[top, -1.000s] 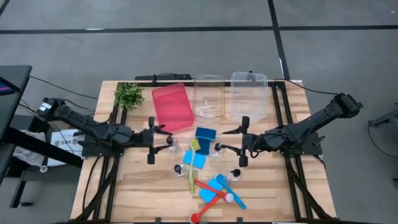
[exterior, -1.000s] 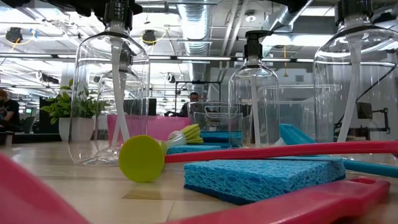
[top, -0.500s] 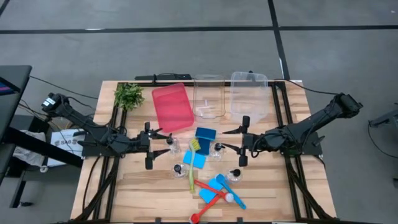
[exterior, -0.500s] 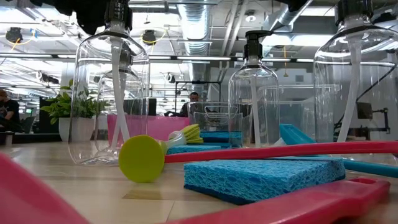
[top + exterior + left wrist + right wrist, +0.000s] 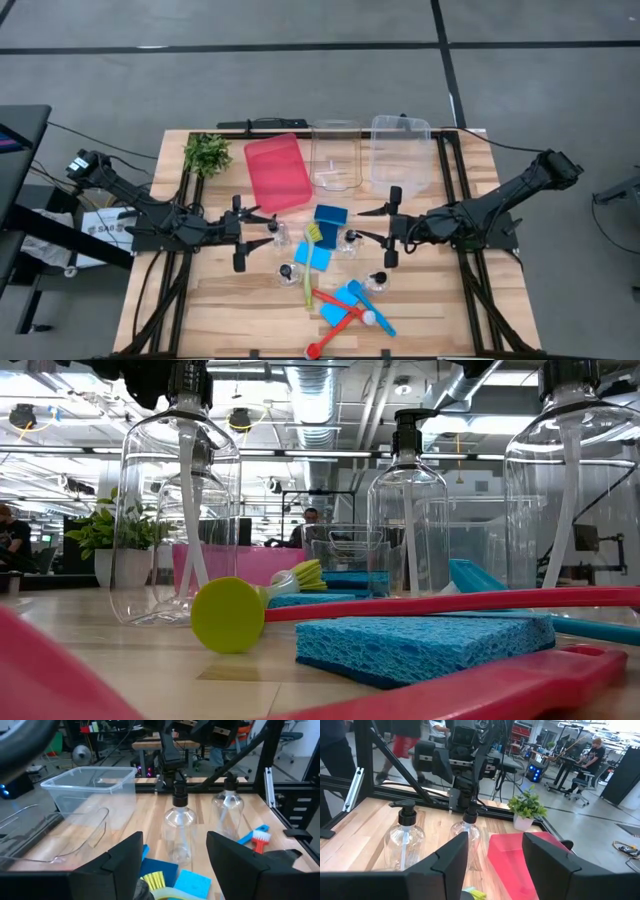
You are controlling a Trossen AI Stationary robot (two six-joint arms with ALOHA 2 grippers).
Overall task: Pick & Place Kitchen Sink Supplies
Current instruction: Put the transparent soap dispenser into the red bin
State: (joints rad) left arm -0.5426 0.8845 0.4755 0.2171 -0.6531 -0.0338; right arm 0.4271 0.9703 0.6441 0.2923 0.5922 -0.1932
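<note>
Several clear pump bottles stand upright on the table: one (image 5: 276,232) just in front of my left gripper (image 5: 238,233), one (image 5: 350,240) in front of my right gripper (image 5: 392,227), two more (image 5: 286,272) (image 5: 379,282) nearer. Blue sponges (image 5: 330,217) (image 5: 312,256) (image 5: 340,300) lie flat. A yellow-green brush (image 5: 308,272), a red brush (image 5: 335,322) and a blue brush (image 5: 377,312) lie among them. Both grippers are open and face each other across the pile, touching nothing. The left wrist view shows the open fingers (image 5: 175,840) either side of a farther bottle (image 5: 179,827).
Along the far edge sit a red bin (image 5: 277,170), two clear bins (image 5: 335,155) (image 5: 400,150) and a leafy plant (image 5: 207,152). Bare wood lies at the table's near left (image 5: 200,310) and near right (image 5: 440,310). People and desks show in the room beyond.
My left gripper has shifted a little toward the table's near edge and back toward the left, staying open. The right arm and all the supplies have kept still.
</note>
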